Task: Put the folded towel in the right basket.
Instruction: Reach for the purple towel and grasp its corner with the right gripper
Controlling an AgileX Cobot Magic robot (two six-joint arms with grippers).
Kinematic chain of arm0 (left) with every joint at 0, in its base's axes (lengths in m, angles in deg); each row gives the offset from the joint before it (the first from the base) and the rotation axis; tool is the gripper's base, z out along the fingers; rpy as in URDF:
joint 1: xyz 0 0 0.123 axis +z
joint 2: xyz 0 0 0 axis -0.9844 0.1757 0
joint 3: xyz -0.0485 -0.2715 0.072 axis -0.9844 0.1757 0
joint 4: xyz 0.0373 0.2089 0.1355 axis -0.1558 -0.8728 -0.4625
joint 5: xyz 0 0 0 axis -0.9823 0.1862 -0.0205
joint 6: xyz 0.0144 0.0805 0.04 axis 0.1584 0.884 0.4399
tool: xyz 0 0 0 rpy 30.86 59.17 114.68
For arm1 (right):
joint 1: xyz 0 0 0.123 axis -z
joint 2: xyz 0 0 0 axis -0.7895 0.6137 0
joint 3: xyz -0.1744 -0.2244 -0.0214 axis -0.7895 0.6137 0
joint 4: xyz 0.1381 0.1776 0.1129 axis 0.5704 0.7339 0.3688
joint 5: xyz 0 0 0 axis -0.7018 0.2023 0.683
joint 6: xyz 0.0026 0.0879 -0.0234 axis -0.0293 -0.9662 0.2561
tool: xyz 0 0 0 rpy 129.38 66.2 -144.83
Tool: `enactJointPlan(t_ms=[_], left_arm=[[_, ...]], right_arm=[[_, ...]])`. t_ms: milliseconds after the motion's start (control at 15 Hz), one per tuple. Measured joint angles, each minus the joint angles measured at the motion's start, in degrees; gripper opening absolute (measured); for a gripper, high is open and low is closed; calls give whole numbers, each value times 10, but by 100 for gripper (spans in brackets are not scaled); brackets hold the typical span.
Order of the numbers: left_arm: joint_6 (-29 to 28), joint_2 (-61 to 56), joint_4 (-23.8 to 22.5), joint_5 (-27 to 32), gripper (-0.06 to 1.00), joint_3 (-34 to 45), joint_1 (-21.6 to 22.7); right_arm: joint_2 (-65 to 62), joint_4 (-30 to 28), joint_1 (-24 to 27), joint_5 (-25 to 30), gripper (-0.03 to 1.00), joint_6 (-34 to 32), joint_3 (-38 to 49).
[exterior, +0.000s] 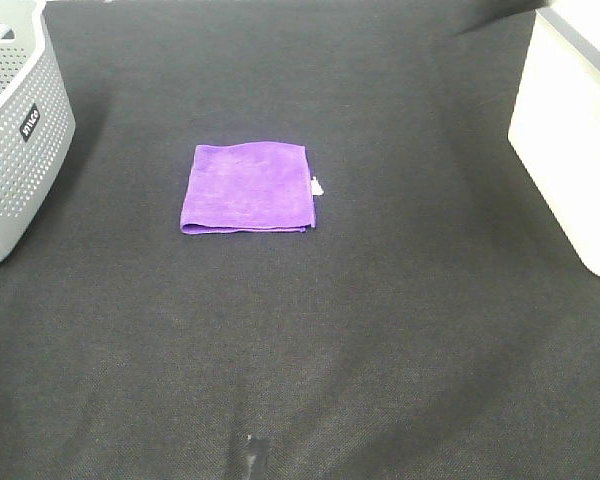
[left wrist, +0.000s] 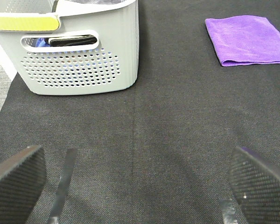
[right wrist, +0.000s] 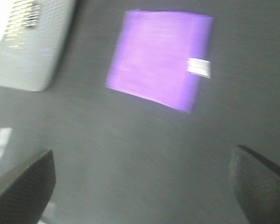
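The folded purple towel [exterior: 247,188] lies flat on the dark mat, its small white tag [exterior: 318,186] at its right edge. It also shows in the left wrist view [left wrist: 247,39] and, blurred, in the right wrist view [right wrist: 159,58]. The cream-white right basket [exterior: 572,140] stands at the mat's right edge. Neither gripper shows in the exterior high view. My left gripper [left wrist: 140,186] is open and empty over bare mat, well short of the towel. My right gripper [right wrist: 144,186] is open and empty, some way from the towel.
A grey perforated basket [exterior: 15,140] with a black label stands at the left edge; it shows in the left wrist view [left wrist: 79,51] with a yellow-green strip and dark items inside. The dark mat [exterior: 310,350] covers the table.
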Motion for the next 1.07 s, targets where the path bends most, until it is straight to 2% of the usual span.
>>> enactJointPlan(t_ms=[133, 267, 467, 800, 1067], left_arm=[[0, 0, 0, 0, 99, 0, 0], [0, 0, 0, 0, 99, 0, 0], [0, 0, 0, 0, 99, 0, 0], [0, 0, 0, 0, 99, 0, 0], [0, 0, 0, 0, 99, 0, 0]], right_arm=[[120, 65, -7, 11, 96, 2, -89], [206, 99, -7, 14, 96, 2, -132], [260, 105, -6, 6, 96, 2, -135], [333, 111, -6, -70, 94, 42, -135], [394, 121, -6, -104, 92, 62, -135]])
